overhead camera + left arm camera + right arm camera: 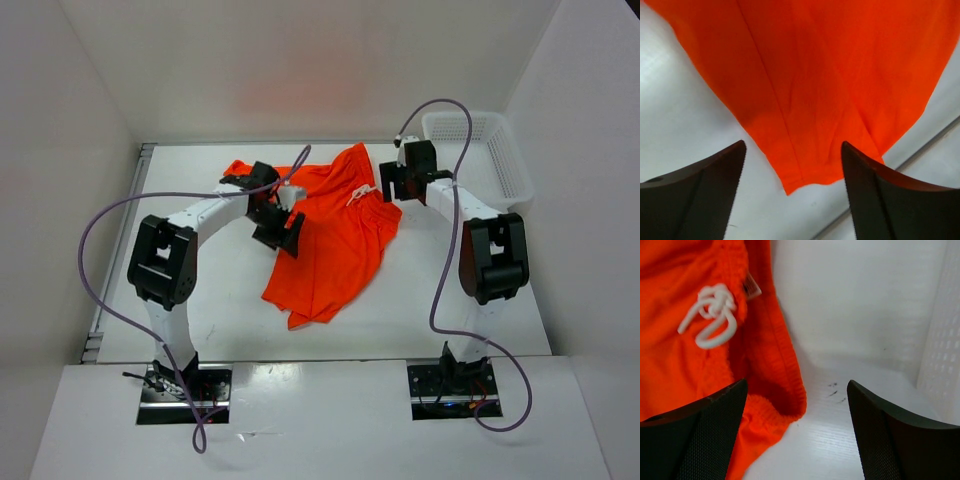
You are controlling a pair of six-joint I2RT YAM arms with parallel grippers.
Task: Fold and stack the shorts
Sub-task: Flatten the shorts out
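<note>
The left hand [282, 230], open and empty, hovers at the left edge of the shorts [335, 245]. They lie on the tabletop [225, 310], long axis far-right to near-left. The right hand [395, 183], also open and empty, is beside their waistband.

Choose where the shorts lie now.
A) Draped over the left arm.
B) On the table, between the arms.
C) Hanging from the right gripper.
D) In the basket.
B: the shorts lie rumpled on the table, outside the basket; the right gripper is open and holds nothing.
</note>
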